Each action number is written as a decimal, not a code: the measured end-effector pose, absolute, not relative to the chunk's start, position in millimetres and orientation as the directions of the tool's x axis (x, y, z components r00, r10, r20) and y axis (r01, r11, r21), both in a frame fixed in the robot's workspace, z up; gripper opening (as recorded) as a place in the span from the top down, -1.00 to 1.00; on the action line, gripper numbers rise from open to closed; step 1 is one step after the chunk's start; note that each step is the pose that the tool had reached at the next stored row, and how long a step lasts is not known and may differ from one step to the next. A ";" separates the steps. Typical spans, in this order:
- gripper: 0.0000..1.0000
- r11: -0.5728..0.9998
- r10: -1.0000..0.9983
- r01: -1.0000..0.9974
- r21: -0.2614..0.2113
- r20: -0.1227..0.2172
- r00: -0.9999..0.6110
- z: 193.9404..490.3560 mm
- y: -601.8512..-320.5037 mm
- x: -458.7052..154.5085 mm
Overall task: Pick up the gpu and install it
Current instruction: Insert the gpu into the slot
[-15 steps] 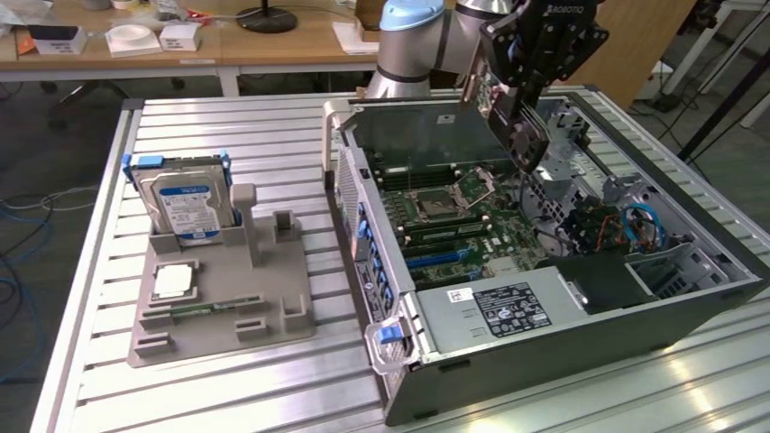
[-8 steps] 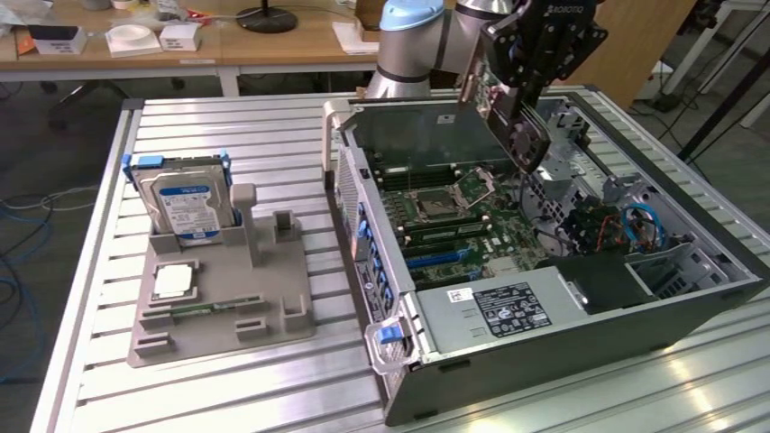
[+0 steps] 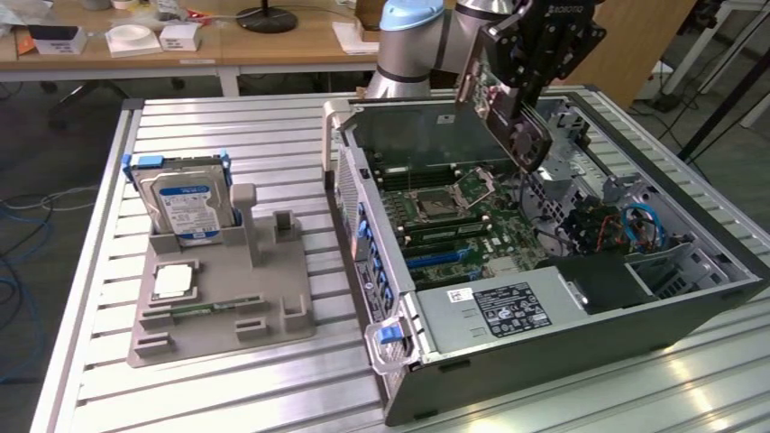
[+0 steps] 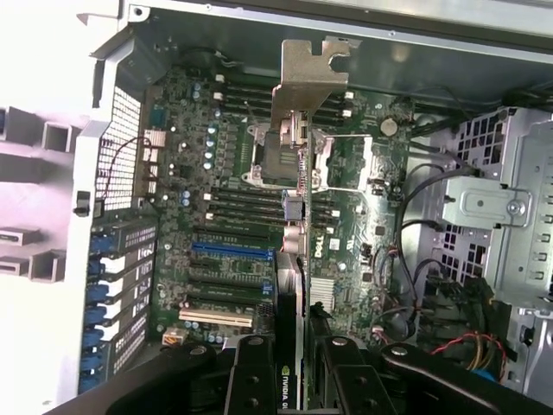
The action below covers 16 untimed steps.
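The gpu hangs tilted above the open computer case, over the motherboard, with my gripper shut on its upper edge. In the exterior view its green board and a black round fan face show. In the wrist view the gpu appears edge-on as a thin card between my black fingers, its silver end bracket pointing toward the case's far wall. Beneath it lie the motherboard's expansion slots and the processor socket. The card is clear of the board.
A grey fixture tray on the slatted table at the exterior view's left holds an upright hard drive, a processor chip and a memory stick. Inside the case are a power supply, cables and a drive cage.
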<state>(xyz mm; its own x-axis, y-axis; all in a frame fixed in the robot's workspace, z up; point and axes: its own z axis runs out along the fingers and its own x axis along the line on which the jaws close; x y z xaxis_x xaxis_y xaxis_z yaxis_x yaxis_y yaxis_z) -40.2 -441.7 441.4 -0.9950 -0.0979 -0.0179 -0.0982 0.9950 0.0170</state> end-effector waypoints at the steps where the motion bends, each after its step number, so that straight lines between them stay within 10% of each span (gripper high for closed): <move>1: 0.48 0.994 -0.104 -0.104 0.017 -0.018 -0.994 441.4 -441.7 -40.2; 16: 0.48 0.980 -0.200 -0.200 0.017 -0.018 -0.980 441.4 -441.7 -40.2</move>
<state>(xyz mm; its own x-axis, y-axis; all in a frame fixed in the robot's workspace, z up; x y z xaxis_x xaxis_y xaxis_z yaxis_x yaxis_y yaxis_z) -40.2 -441.7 441.4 -0.9797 -0.1999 -0.0179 -0.2002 0.9796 0.0170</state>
